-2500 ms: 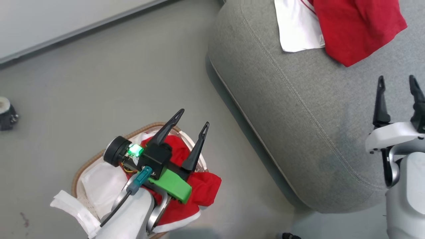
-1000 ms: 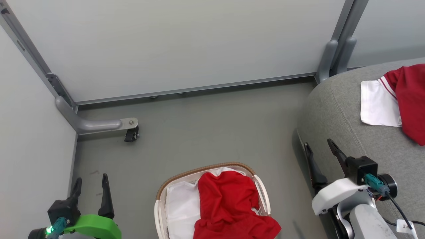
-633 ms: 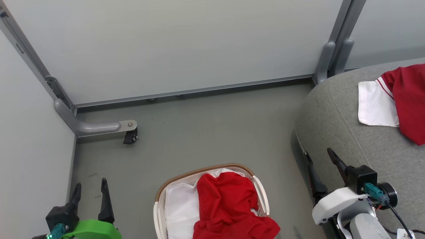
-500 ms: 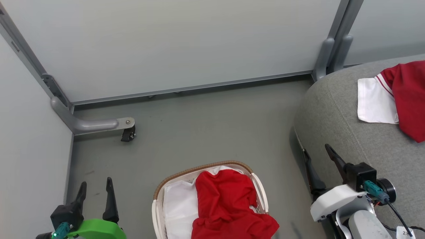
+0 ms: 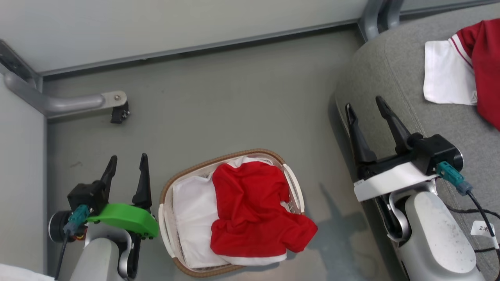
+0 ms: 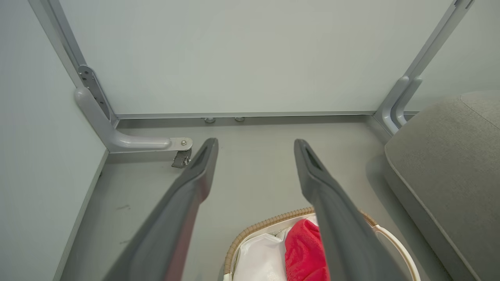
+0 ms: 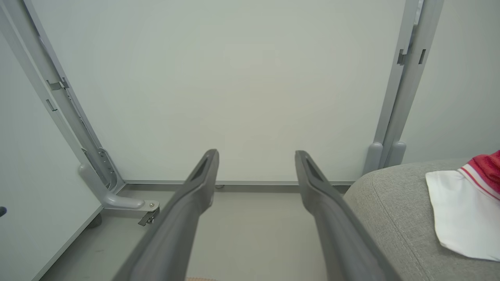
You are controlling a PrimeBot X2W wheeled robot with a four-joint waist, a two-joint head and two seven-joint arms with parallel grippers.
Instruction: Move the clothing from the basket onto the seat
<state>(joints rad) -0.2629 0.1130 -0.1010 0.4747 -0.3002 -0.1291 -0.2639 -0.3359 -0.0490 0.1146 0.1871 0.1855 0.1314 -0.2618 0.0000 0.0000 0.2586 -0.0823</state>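
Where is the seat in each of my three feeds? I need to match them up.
Head view: the seat runs down the right side.
Left wrist view: the seat takes the right edge, lower half.
Right wrist view: the seat is at lower right, clothing on it.
Shared landmark: the partition's caster foot, left of centre in all three.

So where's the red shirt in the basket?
Head view, bottom middle: the red shirt fills the right half of the basket beside a white sheet, one end spilling over the rim.
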